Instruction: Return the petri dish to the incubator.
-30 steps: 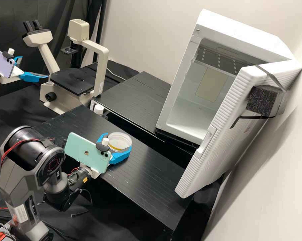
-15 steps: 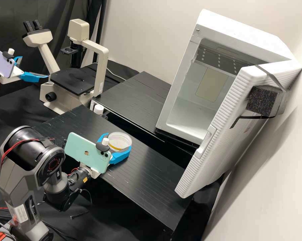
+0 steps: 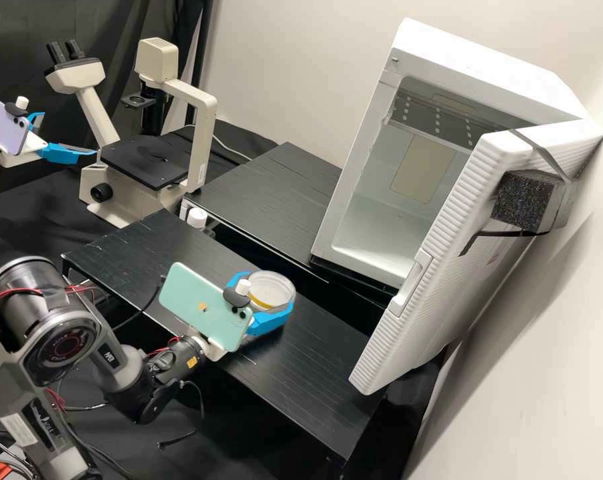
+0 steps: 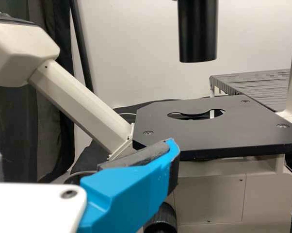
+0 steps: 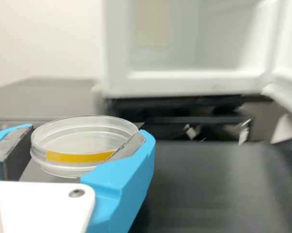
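Toward the middle of the high view, my right gripper is shut around the sides of the clear petri dish, over the near black platform. In the right wrist view the dish, with a yellow band, sits level between the grey pads of my right gripper. The white incubator stands farther back and to the right, its door wide open. At the high view's upper left my left gripper is open beside the microscope; one blue finger of my left gripper appears in its wrist view.
The microscope's black stage lies beyond the left gripper. Between the near black platform and the rear black platform is a dark gap. The incubator door juts out over the near platform's right side.
My right gripper has moved right and slightly down in the high view, toward the incubator's side, carrying the dish. The left gripper has kept still.
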Robot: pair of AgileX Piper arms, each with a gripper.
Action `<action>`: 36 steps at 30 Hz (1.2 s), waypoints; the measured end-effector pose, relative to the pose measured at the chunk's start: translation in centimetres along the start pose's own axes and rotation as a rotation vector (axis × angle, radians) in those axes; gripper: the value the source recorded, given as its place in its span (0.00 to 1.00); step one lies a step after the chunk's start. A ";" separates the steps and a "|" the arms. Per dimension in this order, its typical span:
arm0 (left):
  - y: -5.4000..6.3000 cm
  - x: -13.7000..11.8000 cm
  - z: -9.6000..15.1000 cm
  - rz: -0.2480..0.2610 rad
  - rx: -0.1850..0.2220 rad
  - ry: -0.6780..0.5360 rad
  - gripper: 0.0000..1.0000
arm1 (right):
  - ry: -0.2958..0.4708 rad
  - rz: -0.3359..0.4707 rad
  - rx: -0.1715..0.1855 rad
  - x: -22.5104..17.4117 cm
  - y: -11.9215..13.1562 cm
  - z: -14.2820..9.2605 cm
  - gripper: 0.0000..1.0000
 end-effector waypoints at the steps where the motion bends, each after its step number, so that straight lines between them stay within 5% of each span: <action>1: 0.0 0.0 0.0 0.000 0.000 0.000 1.00 | 0.000 0.019 -0.004 0.5 0.5 0.1 0.00; 10: 0.0 0.0 0.0 0.000 0.000 0.000 1.00 | 0.032 0.183 -0.022 8.4 4.5 0.6 0.00; 17: 0.0 0.0 0.0 0.000 0.000 0.000 1.00 | -0.029 0.227 -0.055 14.6 6.6 1.3 0.00; 36: 0.0 0.0 0.0 0.000 0.000 0.000 1.00 | -0.118 0.203 -0.053 25.4 7.7 2.7 0.00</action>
